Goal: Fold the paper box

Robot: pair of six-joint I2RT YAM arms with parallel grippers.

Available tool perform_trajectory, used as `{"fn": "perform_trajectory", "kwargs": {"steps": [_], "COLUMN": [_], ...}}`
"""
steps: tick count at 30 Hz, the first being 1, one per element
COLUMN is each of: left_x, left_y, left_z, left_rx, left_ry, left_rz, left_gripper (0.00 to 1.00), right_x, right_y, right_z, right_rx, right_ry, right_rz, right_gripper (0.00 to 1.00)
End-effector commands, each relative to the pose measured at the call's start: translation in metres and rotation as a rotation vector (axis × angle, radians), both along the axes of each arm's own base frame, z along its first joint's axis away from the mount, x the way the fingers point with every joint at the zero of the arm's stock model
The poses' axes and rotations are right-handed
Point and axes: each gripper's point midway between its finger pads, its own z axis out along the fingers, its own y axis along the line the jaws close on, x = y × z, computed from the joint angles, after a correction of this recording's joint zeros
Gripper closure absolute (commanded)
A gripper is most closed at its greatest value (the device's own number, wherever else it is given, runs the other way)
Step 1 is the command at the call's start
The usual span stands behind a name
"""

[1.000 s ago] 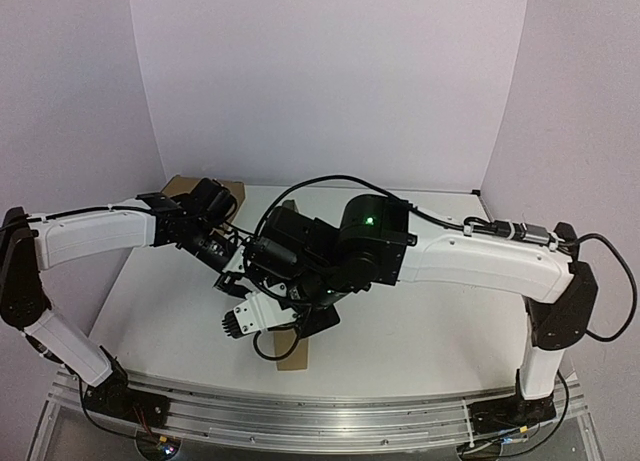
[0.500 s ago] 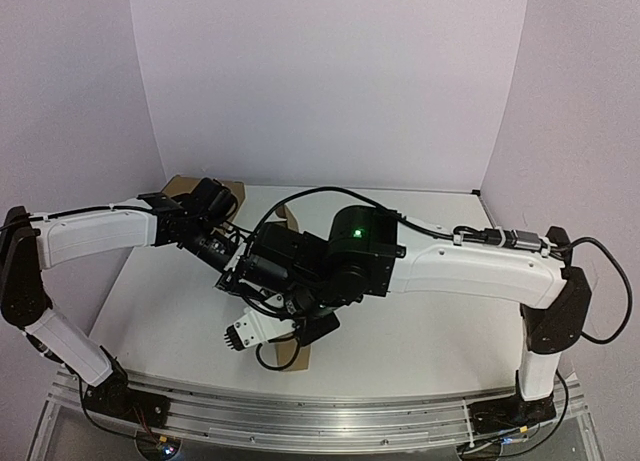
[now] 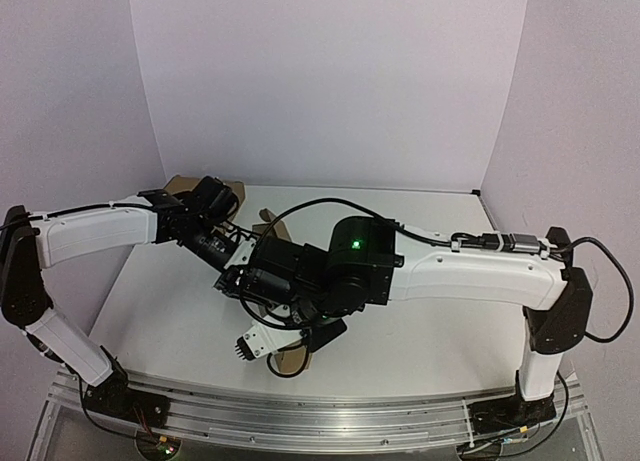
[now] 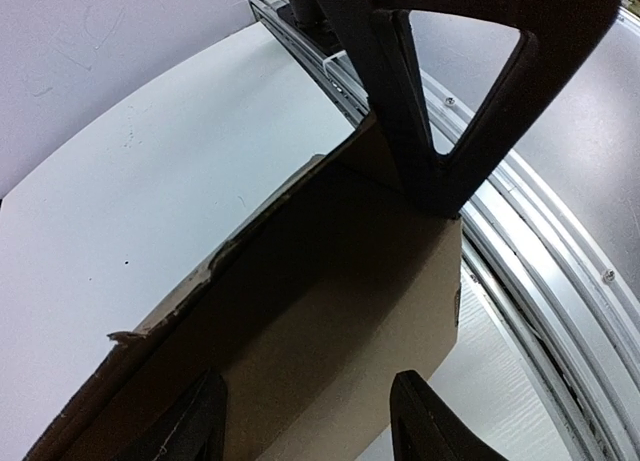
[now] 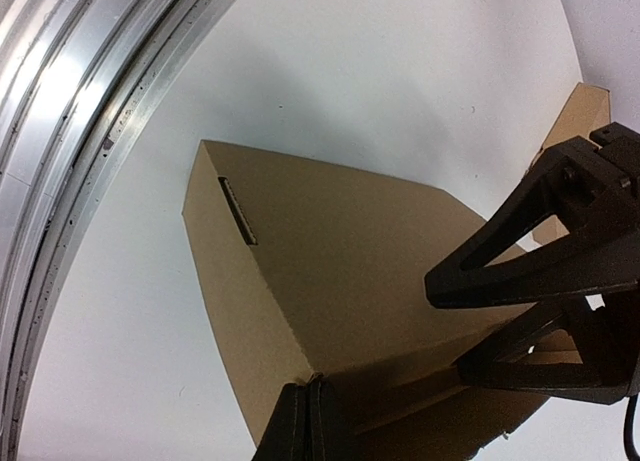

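Observation:
The paper box (image 5: 340, 251) is plain brown cardboard with a slit near one corner, partly folded, at the table's middle front. In the top view it shows only as a flap behind the right arm's wrist and an end in front of it. My right gripper (image 5: 311, 381) is shut, its tips pressed on a crease of the box. In the left wrist view the right gripper (image 4: 445, 196) touches the panel's far corner. My left gripper (image 4: 308, 379) is open over the paper box (image 4: 330, 311). Seen from the right wrist, the left gripper (image 5: 448, 329) straddles a raised panel; whether it touches the panel I cannot tell.
Another shallow brown cardboard box (image 3: 205, 191) sits at the back left corner, behind the left arm. The aluminium rail (image 3: 300, 411) runs along the near edge, close to the paper box. Purple walls enclose the white table (image 3: 420, 331).
The right arm's wrist has swung down toward the front edge, and the box edge under it has shifted nearer. A cardboard flap now sticks up behind the wrist. The left arm has barely moved.

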Motion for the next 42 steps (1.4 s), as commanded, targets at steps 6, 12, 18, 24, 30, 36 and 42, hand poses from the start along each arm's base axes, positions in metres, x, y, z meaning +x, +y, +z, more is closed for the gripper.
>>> {"fn": "perform_trajectory", "kwargs": {"steps": [6, 12, 18, 24, 30, 36, 42], "left_x": [0.024, 0.092, 0.183, 0.221, 0.223, 0.203, 0.18], "left_y": [0.042, 0.064, 0.072, 0.059, 0.045, 0.037, 0.039], "left_z": [0.084, 0.102, 0.076, 0.053, 0.048, 0.048, 0.04], "left_rx": [-0.091, -0.091, -0.05, 0.009, 0.032, 0.021, 0.056], "left_ry": [0.125, 0.191, 0.119, 0.041, 0.052, 0.103, 0.126], "left_rz": [0.157, 0.479, 0.848, 0.805, 0.683, 0.571, 0.49], "left_gripper": [0.34, 0.43, 0.39, 0.34, 0.42, 0.54, 0.61], "right_x": [-0.013, -0.012, -0.013, -0.014, -0.013, -0.013, -0.013], "right_y": [-0.045, -0.045, -0.044, -0.042, -0.041, -0.043, -0.044], "right_z": [-0.079, -0.079, -0.079, -0.077, -0.076, -0.076, -0.078], "right_rx": [-0.296, -0.305, -0.308, -0.295, -0.287, -0.288, -0.29], "right_ry": [0.11, 0.102, 0.1, 0.108, 0.105, 0.103, 0.104], "right_rz": [-0.011, 0.017, 0.042, 0.038, 0.026, 0.016, 0.018], "right_gripper": [1.0, 1.0, 1.0, 1.0, 1.0, 1.0, 1.0]}}
